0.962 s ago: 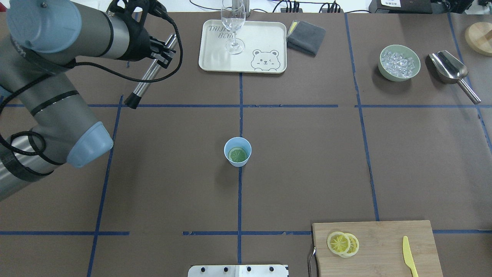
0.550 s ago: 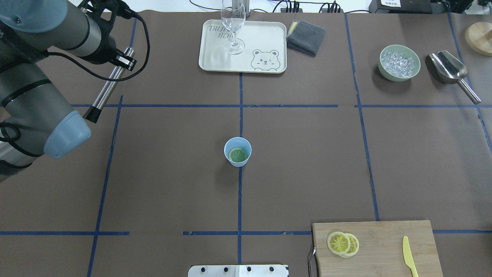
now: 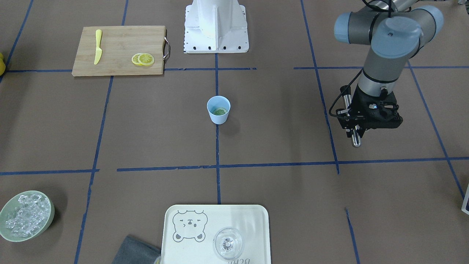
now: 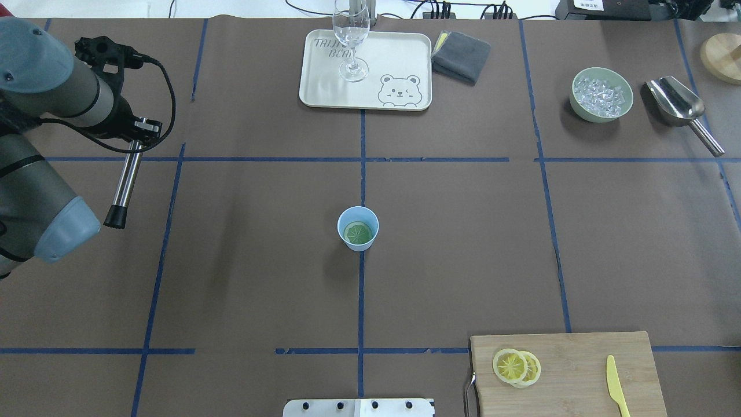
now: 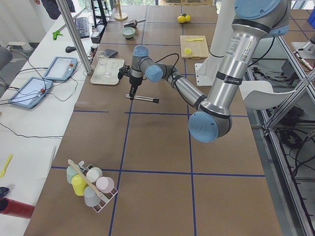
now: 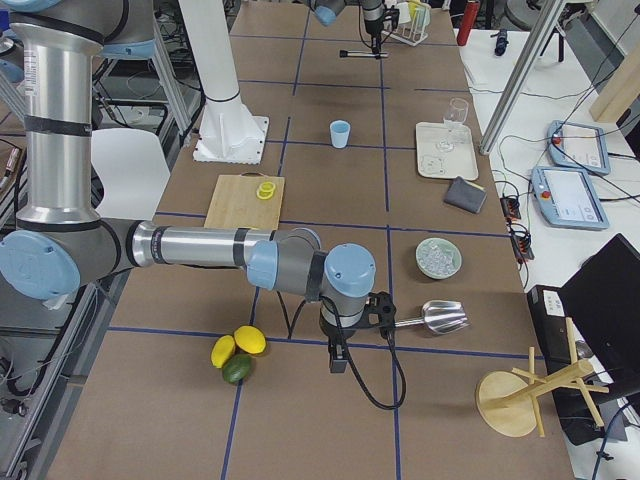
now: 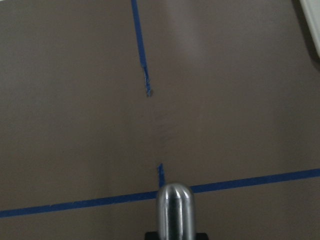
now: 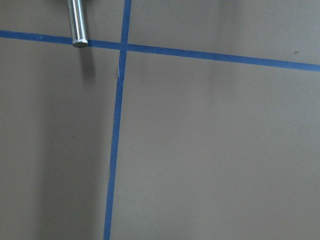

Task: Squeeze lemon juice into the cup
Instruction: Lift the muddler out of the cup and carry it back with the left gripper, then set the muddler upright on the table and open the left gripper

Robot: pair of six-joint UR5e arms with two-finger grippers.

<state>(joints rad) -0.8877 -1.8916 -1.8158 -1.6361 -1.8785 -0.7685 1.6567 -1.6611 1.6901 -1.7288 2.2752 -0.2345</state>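
The light blue cup [image 4: 358,228] stands at the table's middle, also in the front view [image 3: 218,109]. One lemon slice [image 4: 358,233] lies flat inside it and looks greenish. Two more slices [image 4: 516,366] overlap on the wooden cutting board [image 4: 579,347]. My left gripper [image 4: 139,134] is far left of the cup, shut on a steel rod with a black tip [image 4: 124,185] that hangs above the table [image 3: 354,137]. The rod's rounded end fills the bottom of the left wrist view [image 7: 174,210]. My right gripper [image 6: 338,355] shows only in the right side view; I cannot tell its state.
A cream tray [image 4: 399,58] with a stemmed glass [image 4: 351,40], a grey cloth [image 4: 461,55], a green bowl of ice [image 4: 601,94] and a steel scoop [image 4: 677,101] line the far edge. A yellow knife [image 4: 617,394] lies on the board. The scoop's handle end shows in the right wrist view [image 8: 77,22].
My left arm has drawn back to the left and toward the robot with the rod in its grip. The rod now hangs steeper. Cup and slices have not moved.
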